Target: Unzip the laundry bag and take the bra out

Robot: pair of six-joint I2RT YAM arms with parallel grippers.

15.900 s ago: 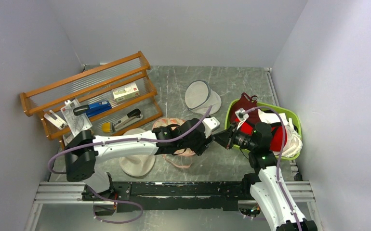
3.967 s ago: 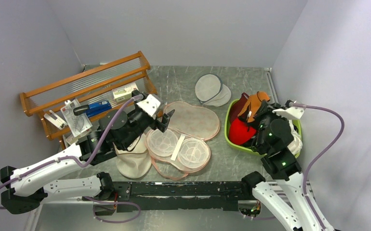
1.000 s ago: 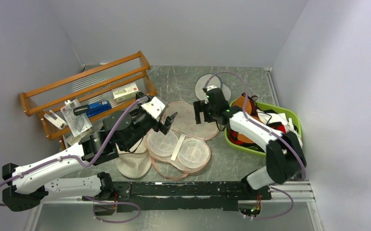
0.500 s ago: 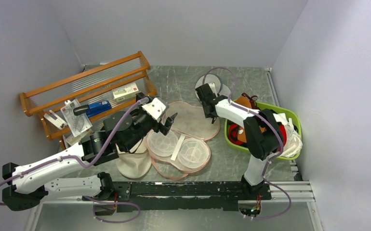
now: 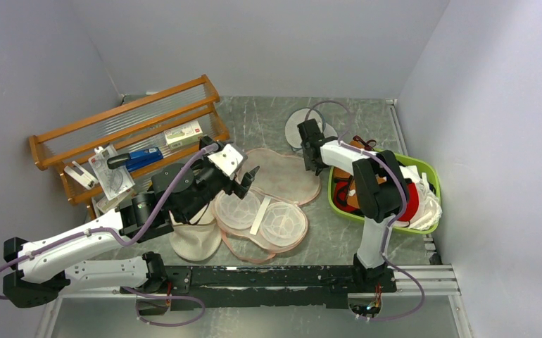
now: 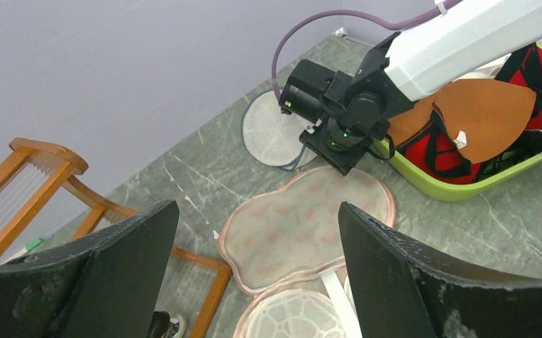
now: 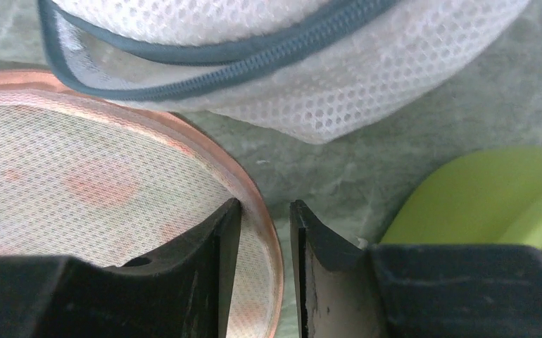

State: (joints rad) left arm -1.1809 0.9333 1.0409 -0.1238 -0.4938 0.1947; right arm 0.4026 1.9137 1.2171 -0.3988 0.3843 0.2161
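Top view: the laundry bag [image 5: 282, 176] lies unzipped and folded open on the table [image 5: 367, 113], with its mesh-cup half nearer the arms. The bra [image 5: 358, 148] is in the green basket [image 5: 425, 171], outside the bag. The left gripper [image 5: 249, 179] hovers at the bag's left edge. The right gripper [image 5: 317, 167] is at its right edge, near the round mesh pouch [image 5: 298, 127].

Left wrist view: left gripper [image 6: 254, 211] fingers are spread wide, nothing between. The bra's orange cup [image 6: 490, 116] lies on top in the basket [image 6: 465, 186].

Right wrist view: right gripper [image 7: 262, 204] fingers stand nearly together astride the bag's pink rim [image 7: 205, 151]. They do not clamp it yet.
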